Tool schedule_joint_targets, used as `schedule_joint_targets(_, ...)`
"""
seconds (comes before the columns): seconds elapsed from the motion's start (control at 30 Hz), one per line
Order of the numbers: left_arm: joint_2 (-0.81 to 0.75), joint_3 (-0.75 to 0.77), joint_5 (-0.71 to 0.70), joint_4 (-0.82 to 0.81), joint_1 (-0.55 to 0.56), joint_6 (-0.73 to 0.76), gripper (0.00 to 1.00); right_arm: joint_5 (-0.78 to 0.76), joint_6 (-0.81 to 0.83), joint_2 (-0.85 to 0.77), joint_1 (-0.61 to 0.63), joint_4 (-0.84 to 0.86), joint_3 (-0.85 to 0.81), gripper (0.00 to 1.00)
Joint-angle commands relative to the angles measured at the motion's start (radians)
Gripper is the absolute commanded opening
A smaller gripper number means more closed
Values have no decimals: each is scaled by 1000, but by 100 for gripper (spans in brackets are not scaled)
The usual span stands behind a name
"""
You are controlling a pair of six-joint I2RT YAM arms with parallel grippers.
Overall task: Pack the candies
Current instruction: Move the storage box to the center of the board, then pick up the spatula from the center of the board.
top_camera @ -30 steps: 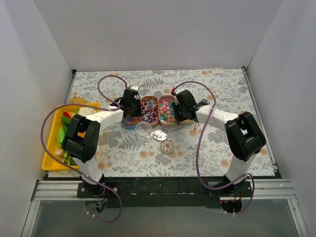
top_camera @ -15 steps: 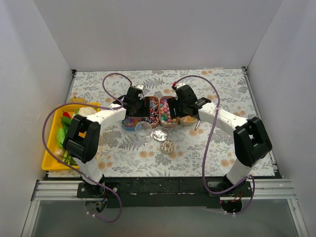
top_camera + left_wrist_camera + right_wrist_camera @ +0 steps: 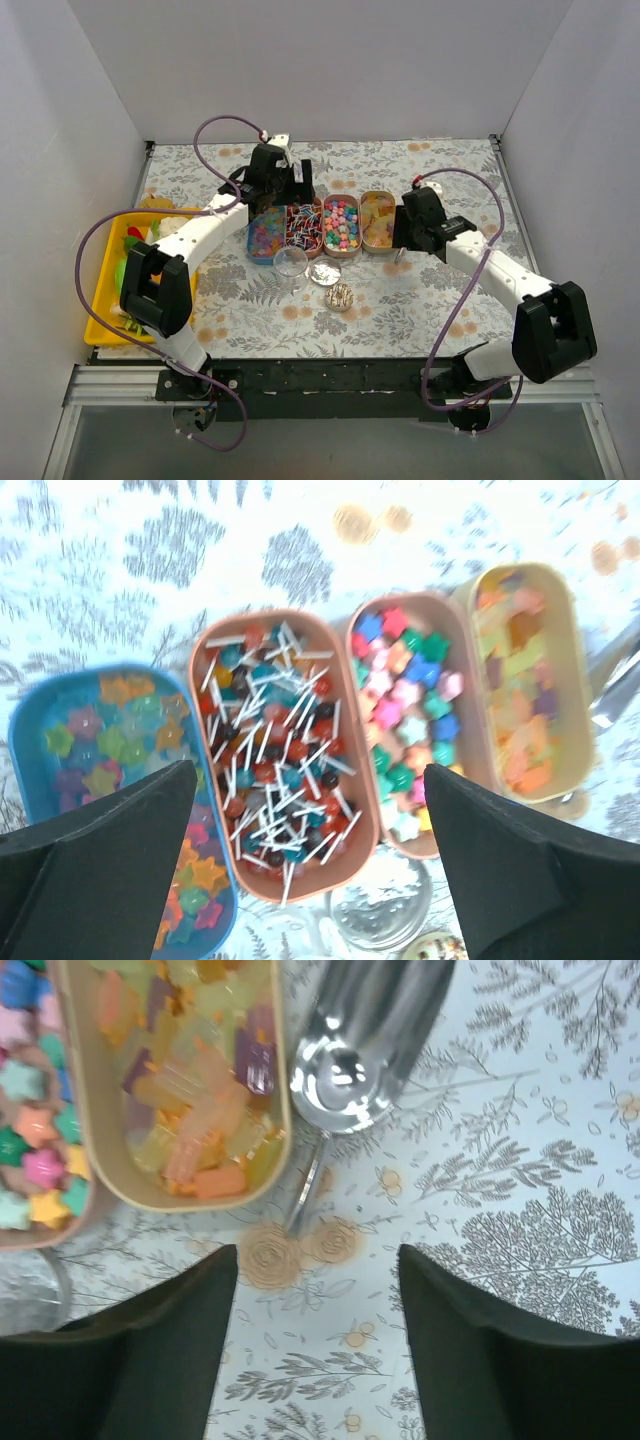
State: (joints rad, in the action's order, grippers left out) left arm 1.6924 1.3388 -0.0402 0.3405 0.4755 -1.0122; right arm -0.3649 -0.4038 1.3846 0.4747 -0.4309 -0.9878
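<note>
The candies lie in four oval trays set side by side: pastel stars in a blue tray (image 3: 264,236) (image 3: 110,810), stick candies in a pink tray (image 3: 303,228) (image 3: 280,750), bright stars in another pink tray (image 3: 341,224) (image 3: 410,720), and yellow-orange gummies in a beige tray (image 3: 377,219) (image 3: 190,1080). My left gripper (image 3: 284,196) (image 3: 310,865) hangs open above the stick-candy tray, holding nothing. My right gripper (image 3: 404,232) (image 3: 318,1330) is open over bare cloth just right of the gummy tray, also holding nothing.
A metal scoop (image 3: 345,1065) lies against the gummy tray's right side. In front of the trays stand a clear round cup (image 3: 291,263), a clear lid (image 3: 324,273) and a small iced donut (image 3: 339,296). A yellow bin (image 3: 104,322) of toy vegetables sits far left.
Both grippers have opened. The left arm has drawn back and up from the trays; the right arm has swung right off the trays, uncovering the gummy tray.
</note>
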Motion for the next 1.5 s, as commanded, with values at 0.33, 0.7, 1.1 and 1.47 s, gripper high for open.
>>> schedule_joint_targets(0.33, -42, 114, 106, 28, 5, -31, 98, 52, -53, 45, -45, 213, 181, 53)
schedule_joint_targets(0.7, -53, 120, 114, 29, 5, -25, 98, 55, -24, 149, -64, 343, 183, 47)
schedule_joint_targets(1.1, -33, 145, 115, 29, 5, -3, 98, 138, -33, 109, -65, 331, 206, 56)
schedule_joint_targets(1.47, -17, 152, 109, 29, 5, 6, 98, 100, -58, 154, -65, 320, 186, 64)
